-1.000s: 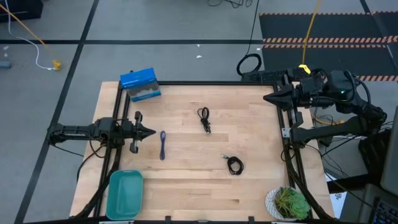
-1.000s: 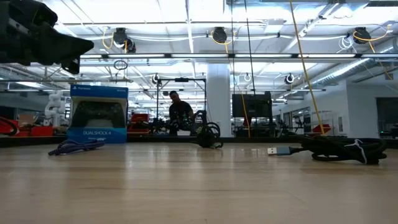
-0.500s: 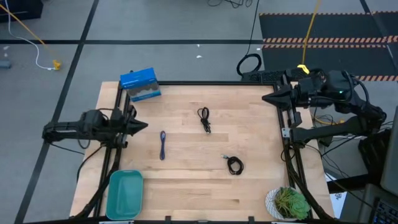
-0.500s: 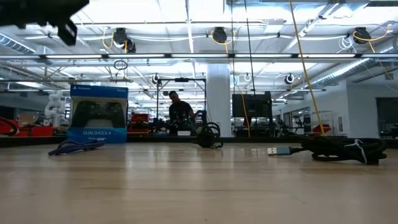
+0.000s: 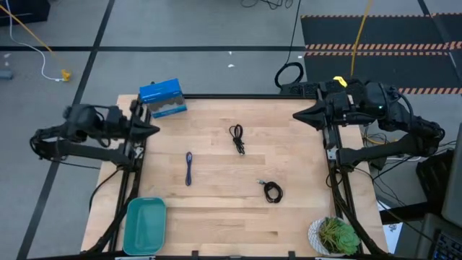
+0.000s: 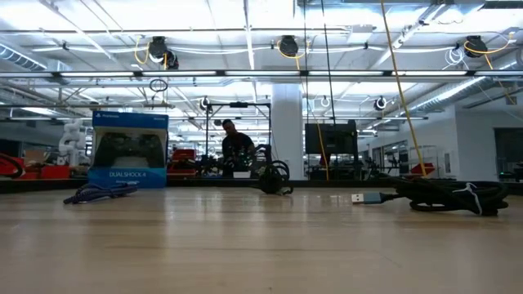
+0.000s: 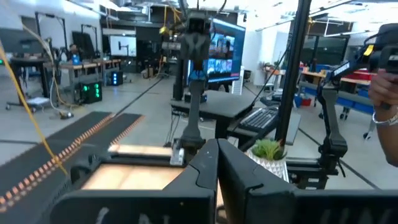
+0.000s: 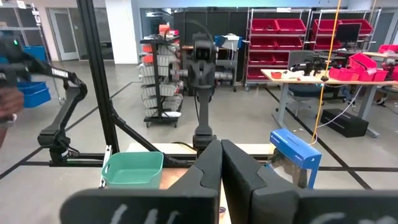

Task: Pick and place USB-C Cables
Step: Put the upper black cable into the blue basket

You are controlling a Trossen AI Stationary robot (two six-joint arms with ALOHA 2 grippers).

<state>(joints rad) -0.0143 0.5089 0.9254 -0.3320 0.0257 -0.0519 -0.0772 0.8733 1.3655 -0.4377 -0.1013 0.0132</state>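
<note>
Three small cable bundles lie on the wooden table. The blue-purple cable [image 5: 188,167] [image 6: 100,192] is toward the left. One black cable [image 5: 237,138] [image 6: 274,180] lies near the middle. The other black cable [image 5: 272,191] [image 6: 441,196] lies nearer the front right. My left gripper [image 5: 155,128] [image 7: 216,163] hovers shut over the table's left edge, well away from the blue-purple cable. My right gripper [image 5: 296,115] [image 8: 221,163] is shut too, raised near the far right corner. Neither gripper shows in the low view.
A teal tray [image 5: 145,224] [image 8: 132,169] sits at the near left corner. A blue box [image 5: 162,97] [image 6: 129,151] stands at the far left, and a potted plant [image 5: 334,235] at the near right. A thick black cord ring [image 5: 289,74] lies on the floor beyond the table. A person's hand [image 7: 385,93] shows off to the side.
My left gripper has drawn back from beside the blue-purple cable toward the table's left and far edge. It has also risen out of the low view. My right gripper has edged slightly toward the table's left. The cables have not moved.
</note>
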